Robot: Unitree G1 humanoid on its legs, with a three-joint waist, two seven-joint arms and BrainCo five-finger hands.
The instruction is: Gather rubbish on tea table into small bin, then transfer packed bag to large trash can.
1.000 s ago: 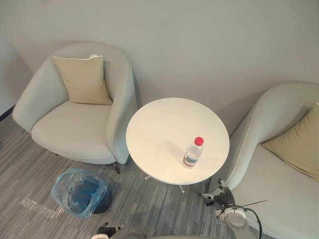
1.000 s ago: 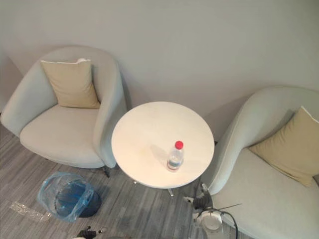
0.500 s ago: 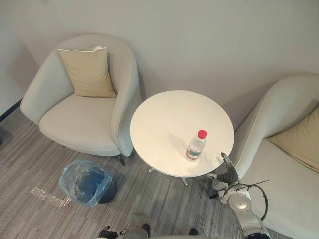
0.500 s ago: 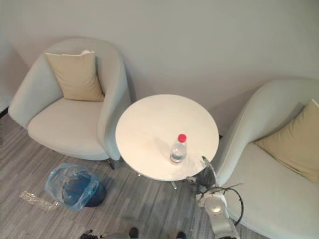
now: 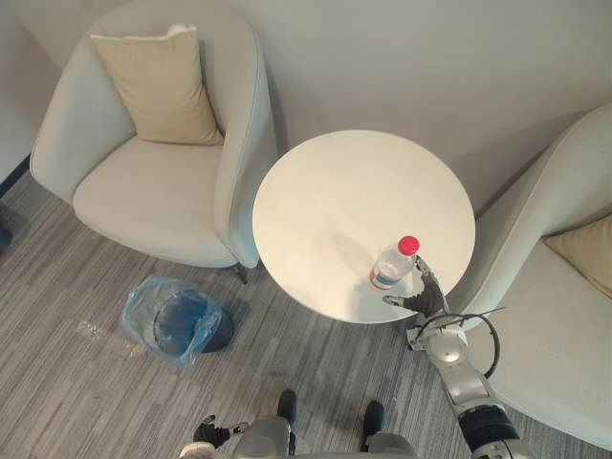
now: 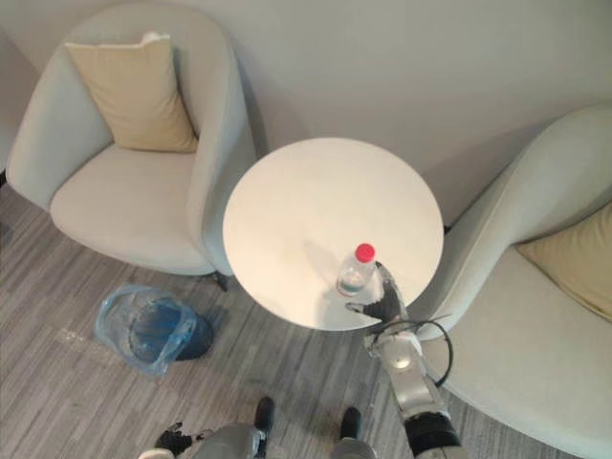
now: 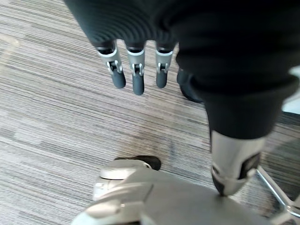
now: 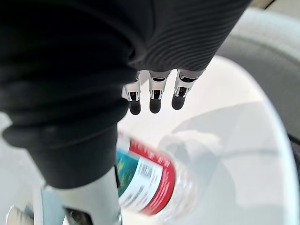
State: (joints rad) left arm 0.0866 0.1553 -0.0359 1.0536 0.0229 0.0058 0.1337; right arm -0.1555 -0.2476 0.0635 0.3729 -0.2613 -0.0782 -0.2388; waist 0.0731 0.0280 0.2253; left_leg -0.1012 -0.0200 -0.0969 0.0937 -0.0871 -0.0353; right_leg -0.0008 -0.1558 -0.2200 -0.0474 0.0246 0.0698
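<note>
Clear bottle (image 5: 393, 265) with a red cap, upright on the near right part of the round white worktop (image 5: 325, 201), in the same spot on it as a second ago. Just beside it, to the near right, the right hand (image 5: 421, 295), brought in within the last second from the worktop's rim and now level with the bottle's lower half. Fingers (image 8: 154, 101) straight and apart, thumb on the other side, the bottle's labelled body in the gap between; not closed on it, contact impossible to tell. Whole scene shifted in the head views as well, so camera movement rather than furniture. For the task: reach about complete, grasp not yet made; probably next, curling round the bottle and lifting it clear. Down on the floor to the near left, the small bin (image 5: 177, 323) with its blue bag, well apart from the worktop. Left hand (image 7: 136, 70) hanging over the carpet, fingers straight, holding nothing. Left armchair (image 5: 143, 191) with a tan cushion (image 5: 163, 86), right armchair (image 5: 535, 325) to the right of the worktop
</note>
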